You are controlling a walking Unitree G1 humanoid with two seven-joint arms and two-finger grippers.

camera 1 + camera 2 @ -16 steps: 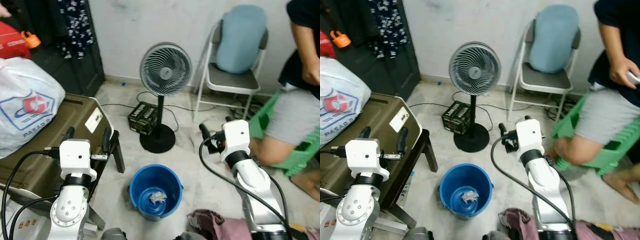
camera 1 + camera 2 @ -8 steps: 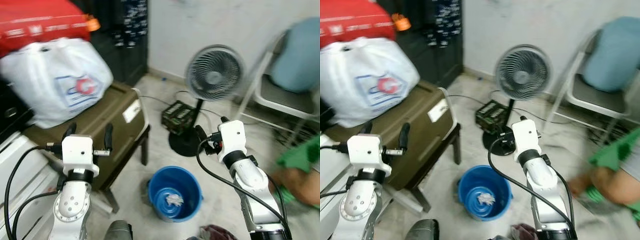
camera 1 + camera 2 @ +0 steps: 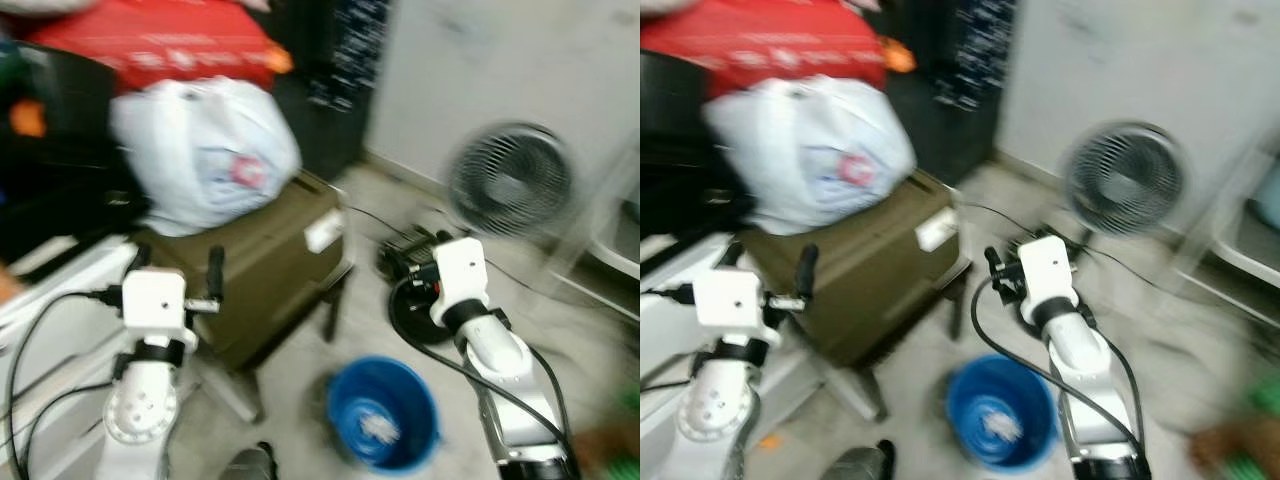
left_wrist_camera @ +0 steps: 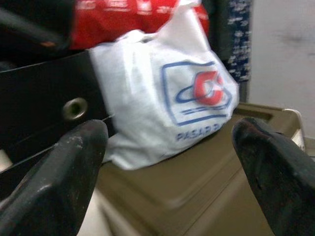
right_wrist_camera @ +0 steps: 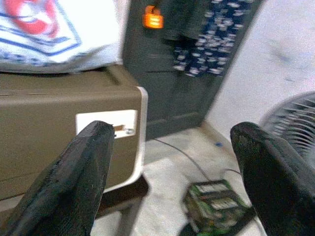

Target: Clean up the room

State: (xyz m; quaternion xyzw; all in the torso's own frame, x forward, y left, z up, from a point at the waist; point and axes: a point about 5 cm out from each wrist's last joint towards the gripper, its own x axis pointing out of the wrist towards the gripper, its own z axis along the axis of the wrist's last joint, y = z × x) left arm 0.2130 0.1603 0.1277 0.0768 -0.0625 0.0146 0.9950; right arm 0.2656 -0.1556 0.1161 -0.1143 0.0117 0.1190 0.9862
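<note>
Though the head views are blurred, a brown case (image 3: 265, 275) stands out at the left on a dark stand, with a white plastic bag (image 3: 205, 155) resting on its far end and a red bag (image 3: 160, 40) above that. A dark door with clothes hanging on it stands beyond them. At the far right a standing fan (image 3: 510, 180) rises from its round base, and a small dark box (image 5: 216, 204) with green print lies on the floor just beside that base. On the near floor, between the two arms, sits a blue bucket (image 3: 385, 420) with a pale crumpled scrap (image 3: 378, 430) at its bottom. The left gripper (image 3: 175, 268) is raised in front of the case, fingers (image 4: 64, 172) spread wide and holding nothing. The right gripper (image 3: 1002, 272) is held up over the floor near the fan base, its fingers (image 5: 81, 177) likewise wide apart and empty.
</note>
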